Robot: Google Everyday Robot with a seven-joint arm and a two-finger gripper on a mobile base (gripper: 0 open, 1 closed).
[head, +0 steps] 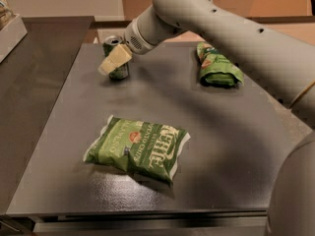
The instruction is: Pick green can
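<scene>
The green can [119, 72] stands upright near the back left corner of the dark table [231, 146]. It is dark green with a silver top. My gripper [113, 62] is pale yellow and reaches in from the right at the end of the grey arm. It overlaps the can's front and covers its middle. I cannot tell whether it grips the can or only sits in front of it.
A flat green chip bag [139, 149] lies at the table's front centre. A second green chip bag [216, 65] lies at the back right. A dark counter [29, 82] adjoins on the left, with a white box [11, 32] on it.
</scene>
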